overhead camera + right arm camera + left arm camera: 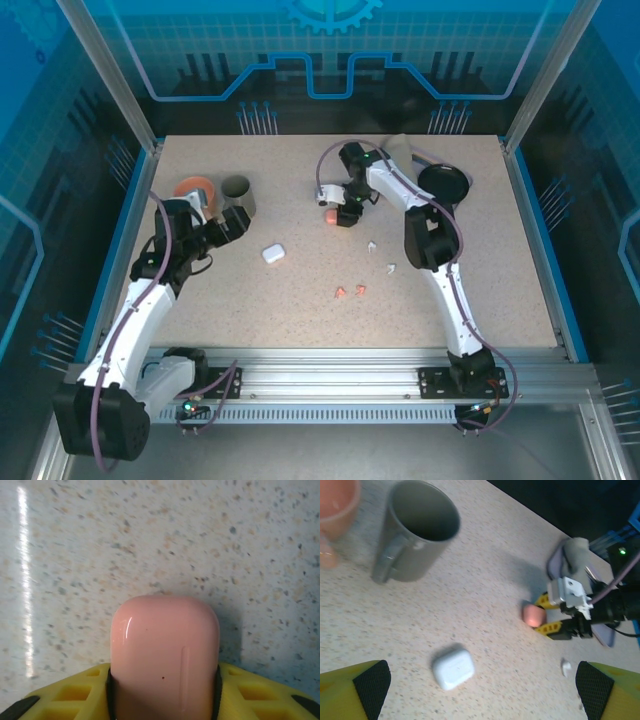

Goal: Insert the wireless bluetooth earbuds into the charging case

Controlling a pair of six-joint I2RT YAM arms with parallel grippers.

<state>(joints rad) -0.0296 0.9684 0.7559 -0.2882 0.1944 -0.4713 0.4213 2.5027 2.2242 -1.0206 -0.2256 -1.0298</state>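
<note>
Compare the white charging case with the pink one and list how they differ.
Colour: the white case is white, the pink case salmon-pink.
Hold: the white case lies free on the table; the pink case is clamped in the right gripper.
Place: the white case sits near the table's middle, the pink case farther back.
Both are rounded, pebble-like and look closed.
</note>
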